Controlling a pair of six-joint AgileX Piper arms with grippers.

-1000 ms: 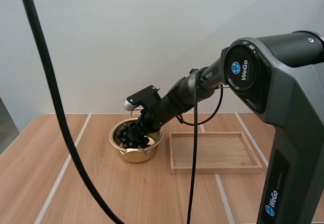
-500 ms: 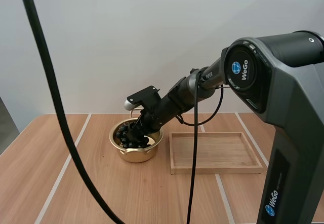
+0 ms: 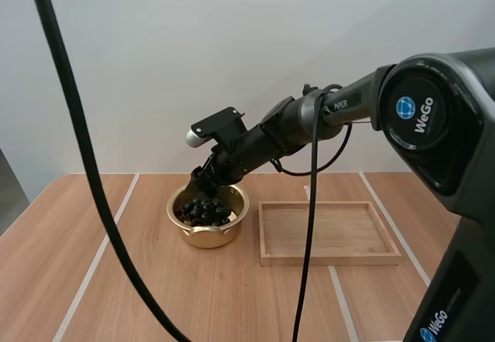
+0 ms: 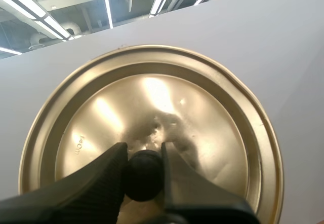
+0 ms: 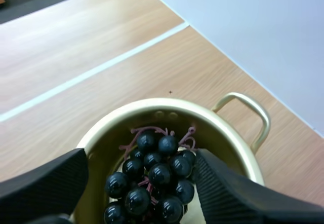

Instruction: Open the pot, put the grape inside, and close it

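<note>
left claw (image 4: pixel 143 149): pinching knob (image 4: pixel 143 176) of lid (image 4: pixel 152 102), lid off pot (image 3: pixel 206 237)
right claw (image 3: pixel 203 181): open wide, just above pot
grapes (image 3: pixel 203 211): whole bunch inside pot, under right claw
pot: uncovered, on surface (image 3: pixel 155 295), beside tray (image 3: pixel 332 259)

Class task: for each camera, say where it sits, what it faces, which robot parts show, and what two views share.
High view: behind and above the bases, facing forward and down over the table; right gripper hangs over the pot.
Left wrist view: on left arm, facing the lid; left gripper pinches its knob.
Right wrist view: on the right arm, looking down into the pot; open right gripper straddles the grapes.
Shared: pot and grapes, in high and right wrist views.
</note>
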